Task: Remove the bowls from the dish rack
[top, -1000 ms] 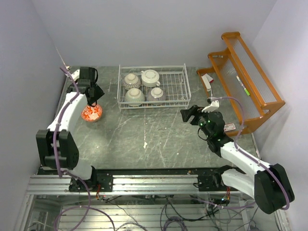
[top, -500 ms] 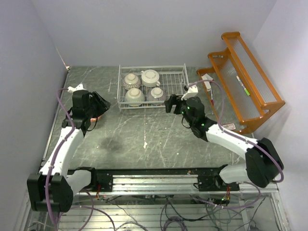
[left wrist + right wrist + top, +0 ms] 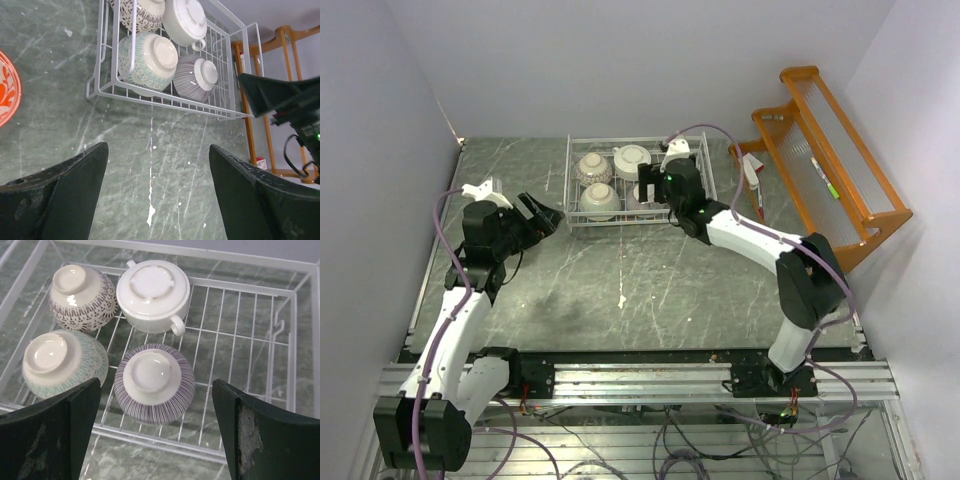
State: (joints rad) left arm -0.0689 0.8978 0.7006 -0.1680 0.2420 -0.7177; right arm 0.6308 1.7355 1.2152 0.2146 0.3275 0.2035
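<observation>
Top view: the left claw (image 3: pixel 542 215) hangs open over the bench (image 3: pixel 650 290), just left of the rack's near-left corner, holding nothing. Its wrist view shows a red-marked bowl (image 3: pixel 5 85) upright on the bench, apart from the rack (image 3: pixel 150 105) on its left side. The rack sits mid-bench near the far edge. The right claw (image 3: pixel 156 390) is spread wide and empty above the rack's near row, over a striped bowl (image 3: pixel 152 382). Left of that lies a teal bowl (image 3: pixel 65 360). Behind them are a dotted bowl (image 3: pixel 82 292) and a white handled bowl (image 3: pixel 152 292). All four are upside down. An orange shelf (image 3: pixel 830 160) stands at the far-right corner.
</observation>
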